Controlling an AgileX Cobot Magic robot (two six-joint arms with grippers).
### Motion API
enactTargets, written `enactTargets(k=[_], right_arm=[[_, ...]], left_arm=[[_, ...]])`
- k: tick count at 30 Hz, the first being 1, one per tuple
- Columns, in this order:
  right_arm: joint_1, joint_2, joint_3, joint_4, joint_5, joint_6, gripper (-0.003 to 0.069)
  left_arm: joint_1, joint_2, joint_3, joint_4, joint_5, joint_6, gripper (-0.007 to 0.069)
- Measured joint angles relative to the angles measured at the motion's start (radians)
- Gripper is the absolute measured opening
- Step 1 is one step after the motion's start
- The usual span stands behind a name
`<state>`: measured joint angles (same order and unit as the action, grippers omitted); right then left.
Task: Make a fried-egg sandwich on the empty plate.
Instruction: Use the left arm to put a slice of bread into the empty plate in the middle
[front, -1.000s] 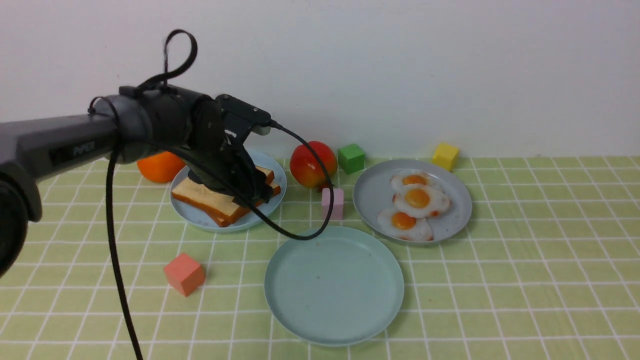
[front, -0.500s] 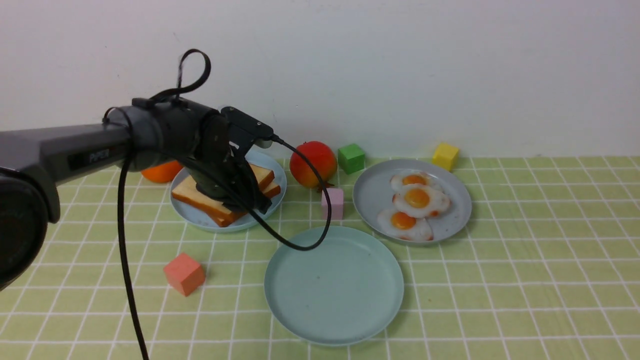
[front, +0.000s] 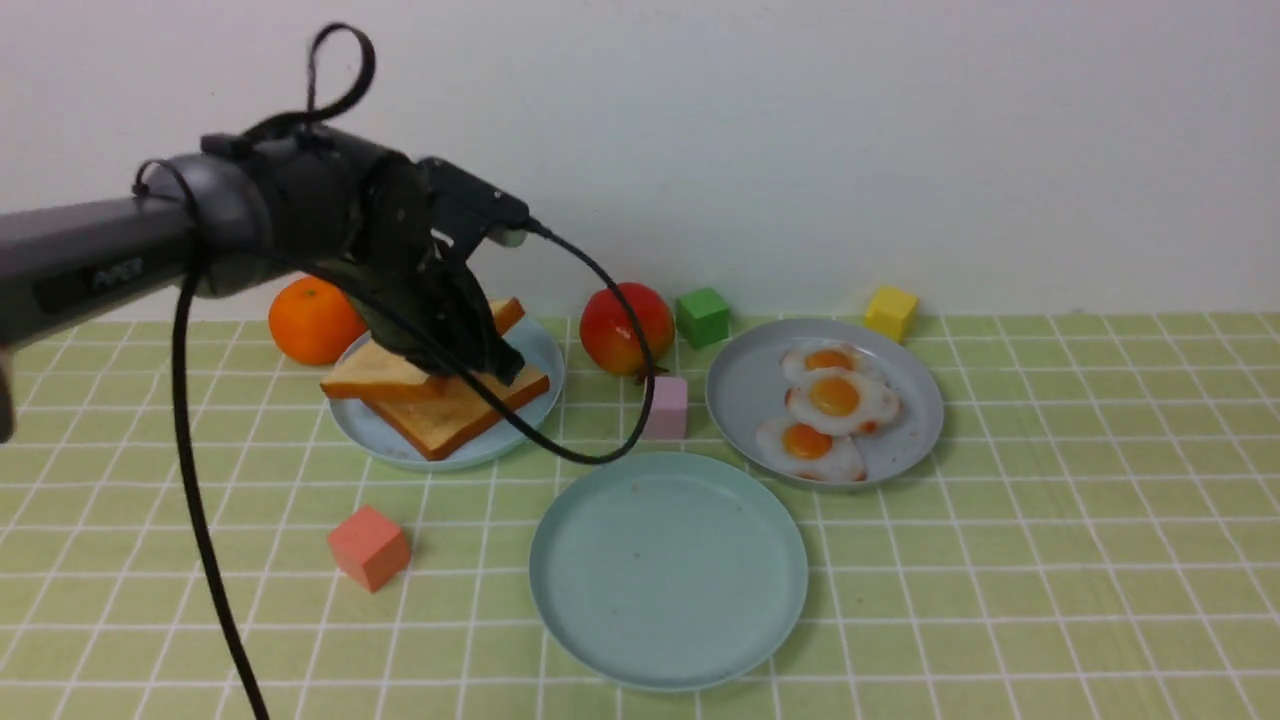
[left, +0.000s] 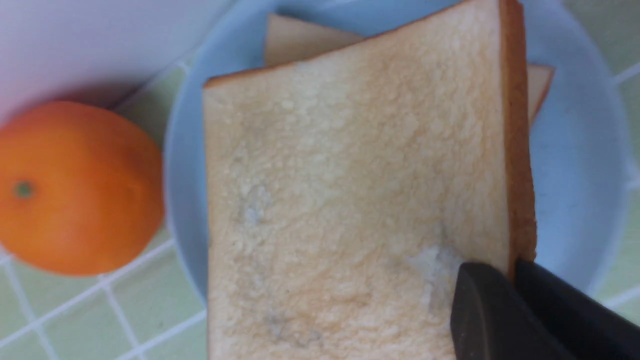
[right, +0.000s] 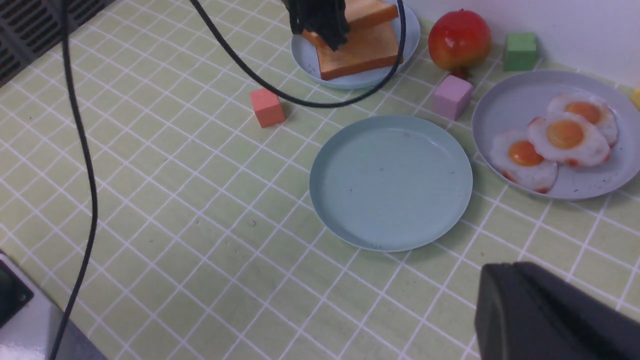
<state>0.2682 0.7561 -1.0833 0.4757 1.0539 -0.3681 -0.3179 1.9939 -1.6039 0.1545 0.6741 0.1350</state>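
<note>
My left gripper (front: 497, 365) is shut on the edge of a toast slice (front: 375, 375), holding it tilted just above the sky-blue plate (front: 537, 352). In the left wrist view the black fingertips (left: 480, 295) pinch the slice's (left: 350, 200) crust. A second slice (front: 462, 412) lies on that plate underneath. The empty plate (front: 668, 570) sits at front centre with nothing on it. Three fried eggs (front: 838, 397) overlap on the grey-lavender plate (front: 745, 385) at right. My right gripper (right: 505, 272) hovers shut over bare tablecloth near the empty plate (right: 391, 182), holding nothing.
An orange (front: 312, 320) sits behind the toast plate and a red fruit (front: 626, 330) beside it. A pink cube (front: 665, 407) stands between the plates. Green (front: 703, 316) and yellow (front: 891, 312) cubes are by the wall, a coral cube (front: 369, 547) front left. The left arm's cable (front: 590, 455) droops near the empty plate.
My left gripper closed on the top toast slice and lifted it off the lower slice, rising and shifting a little left. The right gripper has not moved.
</note>
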Motion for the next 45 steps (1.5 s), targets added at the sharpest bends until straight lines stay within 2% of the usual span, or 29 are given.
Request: enactTargets(k=[4, 5, 6, 11, 16, 22, 26, 30, 35, 45], right_arm=[[0.0, -0.008, 0.0, 0.0, 0.016, 0.0, 0.0025], [0.0, -0.009, 0.0, 0.0, 0.016, 0.0, 0.0025], [0.0, -0.021, 0.0, -0.003, 0.017, 0.0, 0.0025], [0.0, -0.074, 0.0, -0.02, 0.027, 0.0, 0.0025], [0.0, -0.13, 0.0, -0.028, 0.043, 0.007, 0.0025], [0.0, -0.168, 0.002, -0.046, 0.043, 0.018, 0.0025], [0.0, -0.171, 0.002, -0.046, 0.043, 0.022, 0.0029], [0.0, -0.171, 0.002, -0.05, 0.045, 0.024, 0.0031], [0.0, -0.171, 0.003, -0.051, 0.047, 0.025, 0.0031], [0.0, -0.173, 0.003, -0.052, 0.065, 0.025, 0.0031]], left_arm=[[-0.074, -0.125, 0.025, -0.057, 0.042, -0.004, 0.0022], [-0.079, -0.13, 0.028, -0.057, 0.043, -0.004, 0.0022], [-0.131, -0.17, 0.063, -0.061, 0.045, -0.006, 0.0022], [-0.253, -0.24, 0.174, -0.069, 0.054, -0.009, 0.0022], [-0.33, -0.259, 0.251, -0.07, 0.048, -0.011, 0.0022], [-0.37, -0.256, 0.293, -0.06, -0.006, -0.009, 0.0022], [-0.372, -0.224, 0.294, -0.099, -0.023, -0.002, 0.0022], [-0.398, -0.194, 0.294, -0.128, -0.022, 0.057, 0.0022], [-0.434, -0.174, 0.294, -0.127, -0.033, 0.081, 0.0022], [-0.435, -0.127, 0.294, -0.096, -0.034, 0.075, 0.0029]])
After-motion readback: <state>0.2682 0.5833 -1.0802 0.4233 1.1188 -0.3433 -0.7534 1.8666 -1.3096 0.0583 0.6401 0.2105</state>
